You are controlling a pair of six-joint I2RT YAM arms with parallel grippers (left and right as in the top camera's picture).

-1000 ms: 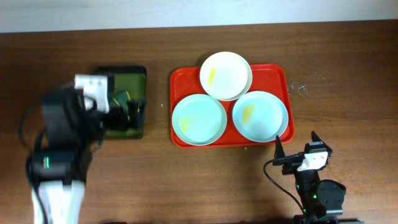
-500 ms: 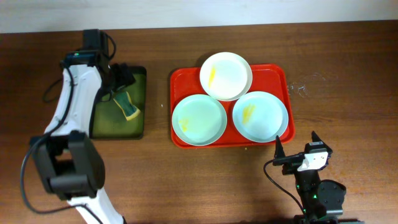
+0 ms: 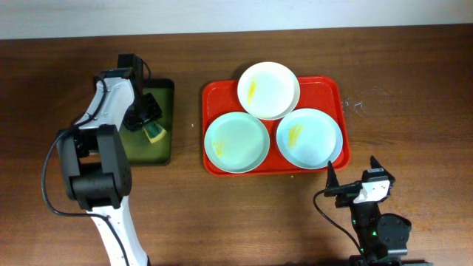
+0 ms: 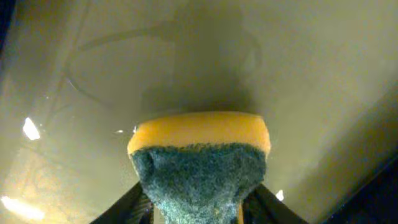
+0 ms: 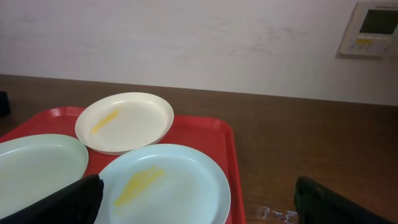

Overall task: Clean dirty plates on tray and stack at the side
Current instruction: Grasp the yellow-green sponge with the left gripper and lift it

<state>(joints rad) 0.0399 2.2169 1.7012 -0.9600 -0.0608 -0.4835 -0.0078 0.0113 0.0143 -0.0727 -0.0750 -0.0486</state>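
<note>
Over dark green tray: left hand has arrived and grips sponge.
Right hand: wide, idle.
Plates: smeared; wiping next.

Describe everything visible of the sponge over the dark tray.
The sponge is a block of yellow foam with a dark green scouring layer that looks coarse and fibrous. It is gripped by the left tool, scourer side toward the wrist camera, over the dark green tray. Whether it touches the tray floor cannot be told.
</note>
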